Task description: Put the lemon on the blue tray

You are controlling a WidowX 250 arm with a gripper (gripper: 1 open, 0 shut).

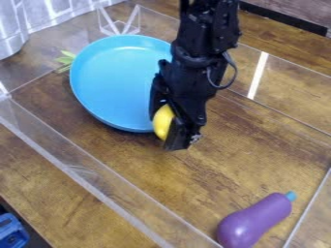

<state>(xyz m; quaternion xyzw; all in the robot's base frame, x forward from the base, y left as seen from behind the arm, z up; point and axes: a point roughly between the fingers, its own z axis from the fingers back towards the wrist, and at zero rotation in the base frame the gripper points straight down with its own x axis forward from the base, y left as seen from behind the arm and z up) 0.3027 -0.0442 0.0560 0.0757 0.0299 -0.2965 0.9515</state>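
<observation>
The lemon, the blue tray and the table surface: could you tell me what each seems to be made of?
The lemon, held in the shut gripper, looks like smooth glossy plastic: evenly bright yellow. The blue tray seems moulded plastic, with uniform colour and a soft sheen on its raised rim. The table looks like dark wood or wood-look laminate, with visible grain.

- The lemon [163,121], small, glossy yellow, was pinched between black fingers [180,136] just above the tray's near rim.
- The blue tray [110,82], round and shallow, lay flat on the wooden table [116,184].
</observation>
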